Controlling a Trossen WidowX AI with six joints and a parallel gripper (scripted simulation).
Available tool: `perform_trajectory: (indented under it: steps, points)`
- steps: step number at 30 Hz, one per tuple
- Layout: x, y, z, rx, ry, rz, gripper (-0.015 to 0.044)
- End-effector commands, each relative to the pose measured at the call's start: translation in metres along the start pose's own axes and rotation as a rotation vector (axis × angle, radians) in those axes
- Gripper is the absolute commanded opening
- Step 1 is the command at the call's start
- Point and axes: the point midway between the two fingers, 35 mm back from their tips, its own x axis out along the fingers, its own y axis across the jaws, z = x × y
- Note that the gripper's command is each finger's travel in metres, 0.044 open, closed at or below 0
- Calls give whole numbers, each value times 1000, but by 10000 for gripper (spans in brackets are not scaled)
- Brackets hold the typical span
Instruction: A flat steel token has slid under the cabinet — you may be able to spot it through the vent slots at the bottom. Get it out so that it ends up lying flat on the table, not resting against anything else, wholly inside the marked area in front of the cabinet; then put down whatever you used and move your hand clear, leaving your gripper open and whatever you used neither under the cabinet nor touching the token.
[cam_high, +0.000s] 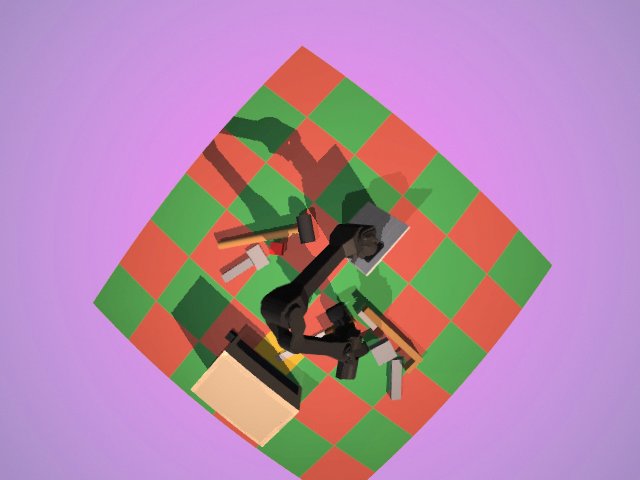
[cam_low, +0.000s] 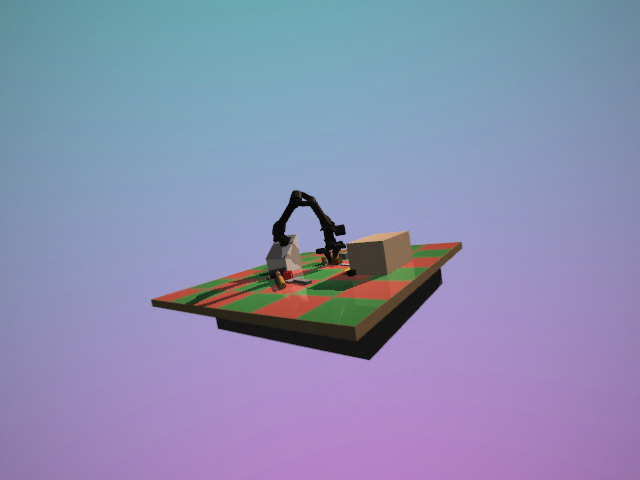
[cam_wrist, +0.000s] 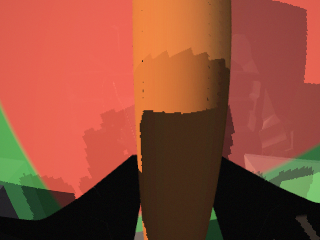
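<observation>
Gripper clamped on orange handle; steel token can't be made out.

Token: hidden or too small to tell in all three views, so can't confirm whether it is under the cabinet. Cabinet (cam_high: 245, 397) (cam_low: 382, 253): tan box on the red-and-green checkered table (cam_high: 346, 103) (cam_low: 330, 307), dark front side facing the yellow marked area (cam_high: 290, 364). Slot contents unreadable. Pale strip (cam_high: 285, 355) overlaps the yellow area near the cabinet front; arm covers part of the space beyond it, so its full extent is unclear.

Gripper (cam_high: 345, 329) (cam_low: 334, 256) (cam_wrist: 174, 163): low over the table near the yellow area, closed around an orange round handle (cam_wrist: 182, 85), one black finger on each side. Far end of the handle not readable in wrist view.

Arm (cam_high: 320, 266) (cam_low: 295, 196) arches up from a grey mount (cam_high: 390, 227) (cam_low: 284, 255), well apart from the cabinet.

Mallet (cam_high: 306, 228) with dark head and wooden handle lies on one side; red block (cam_high: 277, 248) (cam_low: 287, 274) near it, grey T-shaped piece (cam_high: 257, 257) just beside the block. Across the arm: long orange bar (cam_high: 392, 338), grey block (cam_high: 383, 351) near it, grey strip (cam_high: 395, 379) by the block.
</observation>
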Motion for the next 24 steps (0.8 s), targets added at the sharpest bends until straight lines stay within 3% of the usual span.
perform_trajectory:
  steps: [1,24]
  points:
    - [-1,1,2,43,-4,1,0]
    - [-3,0,3,205,-4,0,0]
